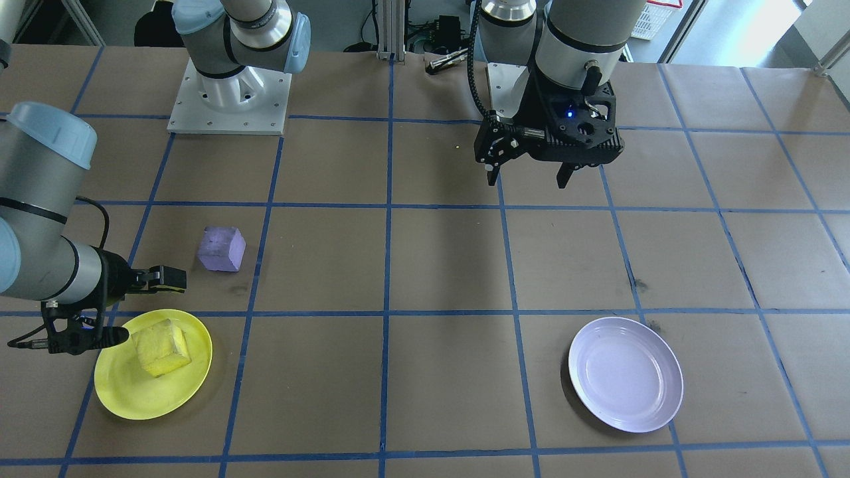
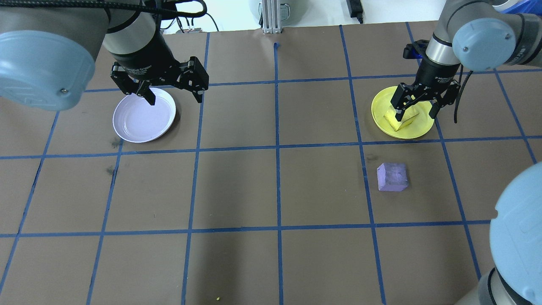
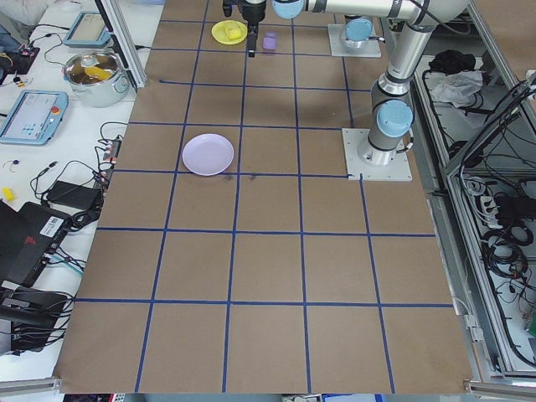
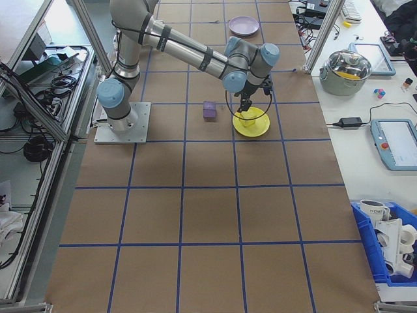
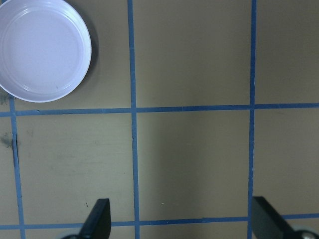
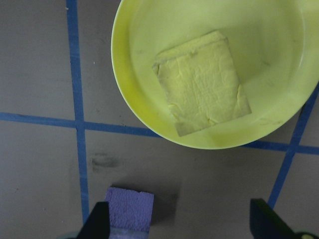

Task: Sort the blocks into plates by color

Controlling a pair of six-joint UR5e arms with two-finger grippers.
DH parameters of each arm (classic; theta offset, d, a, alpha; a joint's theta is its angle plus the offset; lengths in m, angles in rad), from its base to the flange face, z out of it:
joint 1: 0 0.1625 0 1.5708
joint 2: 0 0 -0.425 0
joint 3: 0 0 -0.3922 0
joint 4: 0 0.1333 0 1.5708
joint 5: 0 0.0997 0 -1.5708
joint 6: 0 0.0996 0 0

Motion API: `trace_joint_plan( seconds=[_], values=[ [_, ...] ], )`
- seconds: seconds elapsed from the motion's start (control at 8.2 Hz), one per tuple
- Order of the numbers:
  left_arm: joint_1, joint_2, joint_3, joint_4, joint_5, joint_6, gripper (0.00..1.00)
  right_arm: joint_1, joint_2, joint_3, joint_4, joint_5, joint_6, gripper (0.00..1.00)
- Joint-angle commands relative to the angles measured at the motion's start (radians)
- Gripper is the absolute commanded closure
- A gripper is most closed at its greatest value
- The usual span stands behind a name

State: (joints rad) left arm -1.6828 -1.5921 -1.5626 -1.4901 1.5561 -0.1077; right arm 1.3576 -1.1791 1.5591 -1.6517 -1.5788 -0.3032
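Note:
The yellow block (image 2: 402, 120) lies tilted in the yellow plate (image 2: 417, 132), seen close in the right wrist view as block (image 6: 202, 82) in plate (image 6: 139, 50). My right gripper (image 2: 416, 113) hangs open above that plate, holding nothing. The purple block (image 2: 392, 177) sits on the table beside the yellow plate, toward the robot, and shows near one finger in the right wrist view (image 6: 128, 206). The lavender plate (image 2: 127, 131) holds nothing. My left gripper (image 2: 175, 100) hovers open just beside it, over brown table (image 5: 180, 219).
Blue tape lines divide the brown table into squares. The two arm bases (image 1: 229, 99) stand at the robot's edge. Off the table's far side, a bench carries a steel pot (image 3: 96, 75), tablets and cables.

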Motion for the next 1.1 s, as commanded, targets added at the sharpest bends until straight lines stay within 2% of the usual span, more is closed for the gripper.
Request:
trace_joint_plan(
  seconds=[0.0,0.12,0.24,0.37,0.61,0.73,0.98],
  values=[
    [0.000,-0.002,0.001,0.001,0.001,0.002,0.00,0.002,-0.037,0.059,0.165,0.009,0.189,0.00],
    [0.000,-0.002,0.001,0.001,0.001,0.005,0.00,0.002,-0.037,0.106,0.164,0.023,0.200,0.00],
    [0.002,0.000,0.001,0.001,0.001,0.005,0.00,0.002,-0.037,0.155,0.159,0.061,0.203,0.00],
    [0.000,0.001,0.001,0.001,0.001,0.005,0.00,0.003,-0.037,0.191,0.146,0.068,0.207,0.00],
    [0.002,0.001,0.001,0.001,0.001,0.006,0.00,0.011,-0.024,0.208,0.138,0.068,0.208,0.00],
    [0.002,0.003,0.001,0.001,0.002,0.008,0.00,0.014,-0.018,0.232,0.103,0.065,0.208,0.00],
    [0.002,0.004,0.001,0.001,0.001,0.008,0.00,0.014,0.016,0.297,-0.017,0.057,0.207,0.00]
  ],
)
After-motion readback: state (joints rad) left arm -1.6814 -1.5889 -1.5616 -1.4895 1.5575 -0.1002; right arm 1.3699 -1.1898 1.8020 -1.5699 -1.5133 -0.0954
